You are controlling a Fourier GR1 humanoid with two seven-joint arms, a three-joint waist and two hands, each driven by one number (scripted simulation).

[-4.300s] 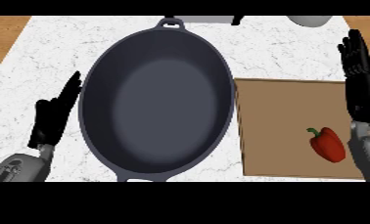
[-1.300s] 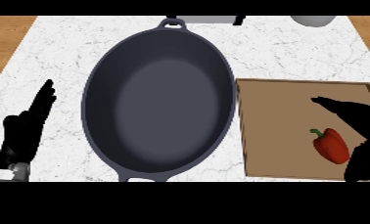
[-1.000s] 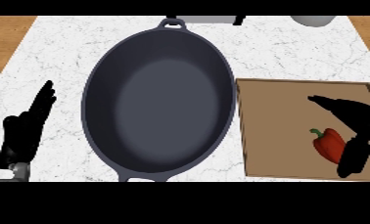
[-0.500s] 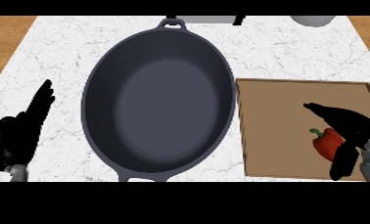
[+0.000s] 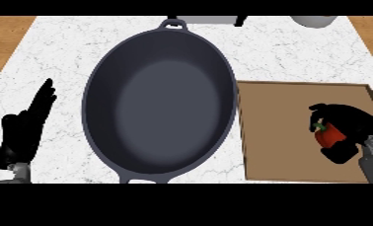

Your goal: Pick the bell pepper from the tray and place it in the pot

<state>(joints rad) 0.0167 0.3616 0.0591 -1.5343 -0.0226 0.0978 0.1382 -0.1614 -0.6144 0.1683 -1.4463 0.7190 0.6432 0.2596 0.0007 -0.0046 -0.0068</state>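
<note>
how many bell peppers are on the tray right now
1. The red bell pepper sits at the right side of the flat brown tray, with the black right hand curled round it; the hand could hide something small behind it.

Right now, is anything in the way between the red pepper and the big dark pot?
Nothing visible. The right robot hand curls round the red bell pepper on the brown flat tray. Only bare tray lies between it and the dark oval pot.

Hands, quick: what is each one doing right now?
Left hand: open, fingers straight, resting at the view's left edge, holding nothing.
Right hand: curled around the bell pepper on the tray.
</note>
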